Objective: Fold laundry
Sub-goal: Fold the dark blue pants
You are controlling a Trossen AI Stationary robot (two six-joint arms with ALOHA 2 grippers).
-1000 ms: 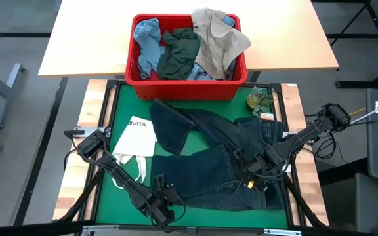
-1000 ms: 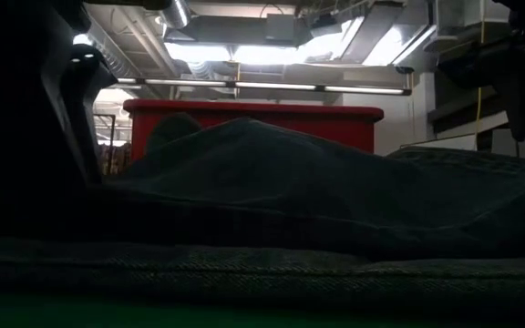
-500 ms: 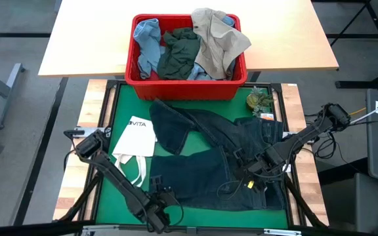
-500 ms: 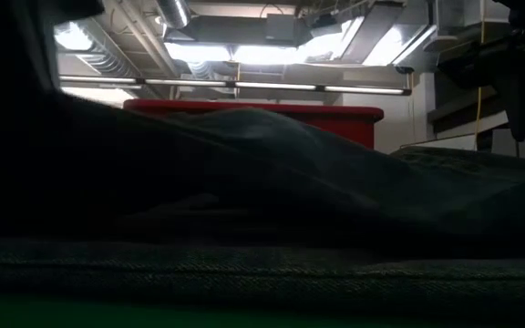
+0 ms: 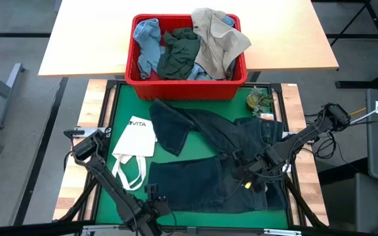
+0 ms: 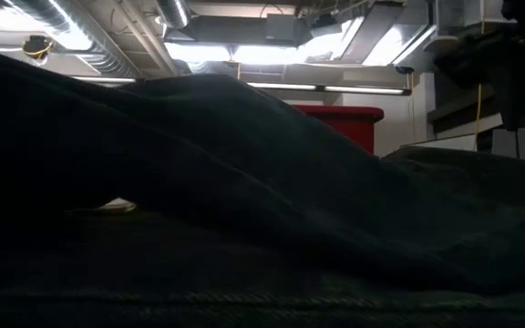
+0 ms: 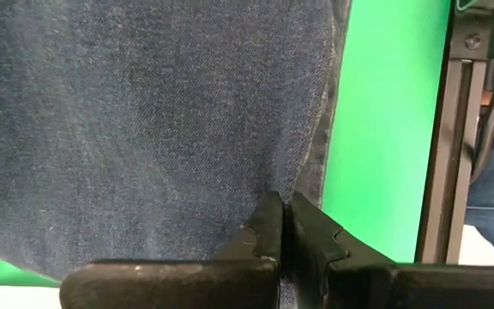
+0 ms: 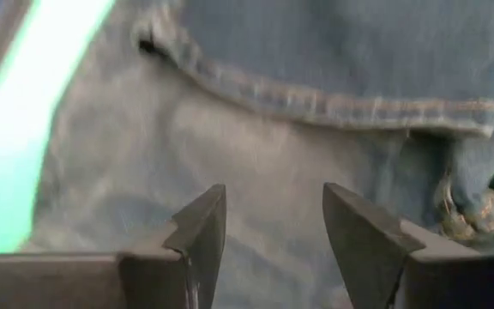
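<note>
A: One pair of dark navy jeans [image 5: 218, 157], spread across the green mat [image 5: 120, 108], one leg angled up toward the red bin [image 5: 136, 72]. You will find its near-left hem at the front edge of the mat, lifted slightly.

B: Who holds that hem?

A: Your left gripper [image 7: 283, 225], low at the front edge of the table. Its fingers [image 7: 264, 232] are pressed together with the denim edge caught between them, as the left wrist view shows. From table height the cloth rises as a dark hump filling most of the picture.

B: And the right gripper [image 8: 273, 219]?

A: It sits over the waistband side of the jeans, toward the right of the mat. Its fingers [image 8: 206, 225] stand spread apart with a pocket seam and a metal rivet [image 8: 487, 210] just beyond them; it grips nothing.

B: Remaining laundry?

A: At least four pieces in the red bin at the far end of the mat: a light blue piece [image 5: 146, 42] on the left, a dark green-grey piece [image 5: 179, 52] in the middle, a beige piece [image 5: 218, 39] on the right, draped over the rim, with more blue cloth under and behind it.

B: Other items?

A: One white tote bag [image 5: 135, 141] with black lettering, flat on the mat left of the jeans, just beside them. One small greenish object [image 5: 258, 100] at the mat's far right corner; you cannot tell what it is.
</note>
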